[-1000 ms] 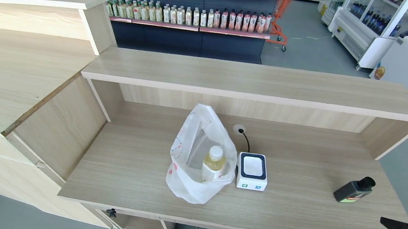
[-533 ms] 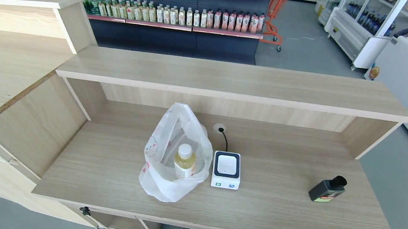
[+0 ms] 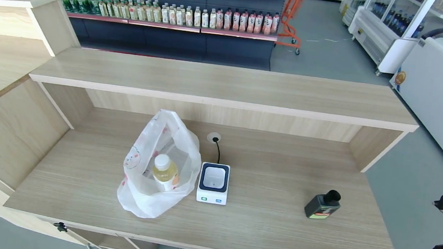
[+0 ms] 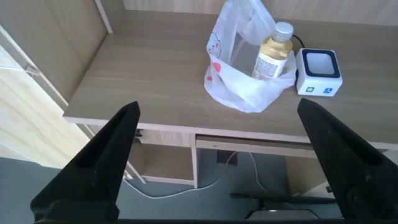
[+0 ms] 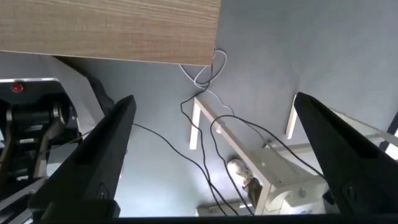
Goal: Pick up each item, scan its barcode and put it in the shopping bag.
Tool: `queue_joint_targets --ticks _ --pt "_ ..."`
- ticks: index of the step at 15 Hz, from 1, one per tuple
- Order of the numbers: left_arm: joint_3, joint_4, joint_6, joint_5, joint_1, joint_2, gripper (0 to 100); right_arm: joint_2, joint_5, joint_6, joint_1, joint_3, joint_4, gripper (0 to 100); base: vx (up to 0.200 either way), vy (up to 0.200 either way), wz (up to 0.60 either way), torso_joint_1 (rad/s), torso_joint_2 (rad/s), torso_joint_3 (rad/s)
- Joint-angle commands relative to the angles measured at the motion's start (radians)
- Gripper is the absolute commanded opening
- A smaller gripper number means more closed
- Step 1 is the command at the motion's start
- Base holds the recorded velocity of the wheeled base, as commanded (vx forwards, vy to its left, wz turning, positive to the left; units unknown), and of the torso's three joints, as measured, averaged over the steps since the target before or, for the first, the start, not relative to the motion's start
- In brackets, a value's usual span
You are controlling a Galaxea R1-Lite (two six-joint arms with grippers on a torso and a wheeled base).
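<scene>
Where the head view helps you most: it takes in the whole counter (image 3: 260, 230) at once, with the shopping bag (image 3: 145, 198) toward the left, the scanner (image 3: 213, 182) just beside it, and the black bottle (image 3: 322, 204) off to the right, well apart from both.
bag contents: a yellow drink bottle (image 3: 165, 172) stands upright inside, white cap up.
black bottle: it sits on bare counter and looks upright, cap on top.
left wrist view: gives you a closer, front-on look at the bag, drink bottle and scanner, plus the cabinet front (image 4: 161, 152) under the counter.
left gripper (image 4: 214, 162): its fingers (image 4: 99, 162) are spread wide with nothing between them. It hangs out in front of the counter edge, and the bag is well ahead of the tips.
right wrist view: shows you a slab of the wooden counter, grey floor and loose cables (image 5: 208, 134).
right gripper (image 5: 211, 168): fingers wide apart and empty. It's off the counter's front right corner, so the black bottle is well apart from it.
</scene>
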Motion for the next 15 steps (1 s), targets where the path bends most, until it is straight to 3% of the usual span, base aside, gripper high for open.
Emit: queue_joint_targets --ticks 1,4,8,11,15 --pt "0.0 -0.001 -0.001 0.0 0.0 0.0 100 0.014 0.003 -0.016 0.001 0.003 0.0 100 0.0 0.0 0.0 0.0 0.0 0.0" --pt "0.0 -0.001 -0.001 0.0 0.0 0.0 100 0.043 0.018 -0.028 0.024 0.003 -0.003 100 0.0 0.0 0.0 0.0 0.0 0.0" --pt "0.0 -0.001 -0.001 0.0 0.0 0.0 100 0.138 0.181 -0.045 0.142 -0.011 -0.046 100 0.0 0.0 0.0 0.0 0.0 0.0" --pt "0.0 -0.001 -0.001 0.0 0.0 0.0 100 0.287 0.215 -0.175 0.174 -0.026 -0.216 100 0.0 0.0 0.0 0.0 0.0 0.0" --pt "0.0 -0.001 -0.001 0.0 0.0 0.0 100 0.422 0.299 -0.277 0.235 -0.101 -0.28 100 0.0 0.0 0.0 0.0 0.0 0.0"
